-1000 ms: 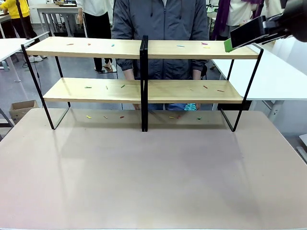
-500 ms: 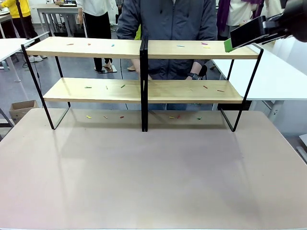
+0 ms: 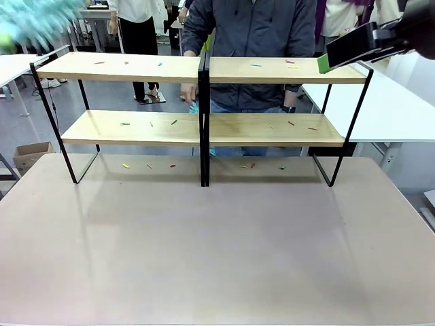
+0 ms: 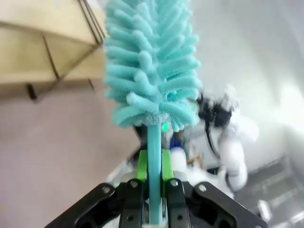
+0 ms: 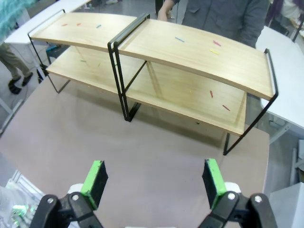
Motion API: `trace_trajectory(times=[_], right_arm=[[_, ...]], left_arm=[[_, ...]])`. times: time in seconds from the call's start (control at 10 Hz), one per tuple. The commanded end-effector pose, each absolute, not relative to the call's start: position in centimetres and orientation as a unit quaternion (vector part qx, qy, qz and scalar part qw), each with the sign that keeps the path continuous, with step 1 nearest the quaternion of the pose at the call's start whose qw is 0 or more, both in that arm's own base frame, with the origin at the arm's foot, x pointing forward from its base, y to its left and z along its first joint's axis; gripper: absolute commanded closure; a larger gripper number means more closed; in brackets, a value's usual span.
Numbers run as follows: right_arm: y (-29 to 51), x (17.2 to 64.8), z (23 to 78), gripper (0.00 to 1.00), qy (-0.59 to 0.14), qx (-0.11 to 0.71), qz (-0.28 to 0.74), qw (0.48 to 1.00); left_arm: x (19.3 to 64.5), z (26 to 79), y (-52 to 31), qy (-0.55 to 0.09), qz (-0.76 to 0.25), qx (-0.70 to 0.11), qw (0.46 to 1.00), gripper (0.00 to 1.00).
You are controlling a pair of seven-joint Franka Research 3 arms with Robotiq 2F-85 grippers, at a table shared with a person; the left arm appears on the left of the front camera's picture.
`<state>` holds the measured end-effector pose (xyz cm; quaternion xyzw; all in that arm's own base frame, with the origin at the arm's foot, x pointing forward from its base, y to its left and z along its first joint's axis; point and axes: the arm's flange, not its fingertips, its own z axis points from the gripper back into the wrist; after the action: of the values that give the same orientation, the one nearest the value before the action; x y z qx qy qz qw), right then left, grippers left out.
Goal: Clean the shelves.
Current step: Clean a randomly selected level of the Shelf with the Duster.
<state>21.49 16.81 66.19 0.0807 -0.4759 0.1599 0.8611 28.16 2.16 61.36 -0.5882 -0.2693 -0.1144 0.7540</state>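
The shelves (image 3: 272, 129), one rack of four wooden boards in two side-by-side sections, stand on the table (image 3: 217, 251) straight ahead of the right claw (image 5: 154, 178), whose two green-padded fingers (image 5: 96, 176) gape wide, holding nothing. The left claw (image 4: 154, 166) is clamped on the handle of one fluffy teal duster (image 4: 152, 71), its head rising just beyond the fingertips (image 4: 142, 164); one person (image 3: 251, 27) stands behind the rack.

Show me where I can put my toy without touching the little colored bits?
The wide table is bare from the front of the shelves to its near edge. Crowded: all four boards and the strip of table under them carry scattered colored scraps.
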Motion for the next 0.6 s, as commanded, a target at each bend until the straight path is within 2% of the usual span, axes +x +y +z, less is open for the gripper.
trace_trajectory(times=[0.0, 0.2, 0.4, 0.5], right_arm=[[16.8, 21.5, 66.1, 0.00, -0.475, 0.082, 0.160, 0.862], [16.8, 21.5, 66.1, 0.00, -0.475, 0.082, 0.160, 0.862], [16.8, 21.5, 66.1, 0.00, -0.475, 0.082, 0.160, 0.862], [16.8, 21.5, 66.1, 0.00, -0.475, 0.082, 0.160, 0.862]], left_arm=[[25.8, 58.2, -1.9, -0.143, -0.386, -0.478, 0.776, 0.87], [24.3, 52.9, -6.2, -0.038, -0.450, -0.366, 0.814, 0.87], [22.9, 48.7, -9.1, 0.038, -0.480, -0.319, 0.816, 0.87], [23.2, 48.8, -9.4, -0.026, -0.462, -0.294, 0.836, 0.87]])
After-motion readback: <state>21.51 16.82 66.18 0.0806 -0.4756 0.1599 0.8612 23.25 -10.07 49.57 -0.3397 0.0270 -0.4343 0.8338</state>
